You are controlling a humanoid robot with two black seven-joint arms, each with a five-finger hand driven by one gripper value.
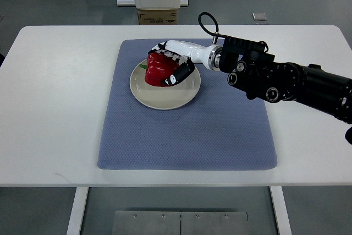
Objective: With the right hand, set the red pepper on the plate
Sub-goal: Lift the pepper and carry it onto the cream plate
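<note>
A red pepper (157, 69) with a green stem is held over a cream plate (165, 98) on the upper left part of a blue mat. My right hand (171, 62) reaches in from the right over the plate. Its white and black fingers (180, 74) are curled around the pepper from above and from the right side. The pepper is over the plate's upper left half. The black right forearm (286, 81) stretches across the mat's upper right corner. The left arm is out of view.
The blue mat (187, 136) covers the middle of a white table (49, 108). A cardboard box (157, 16) and a white column base stand on the floor beyond the table's far edge.
</note>
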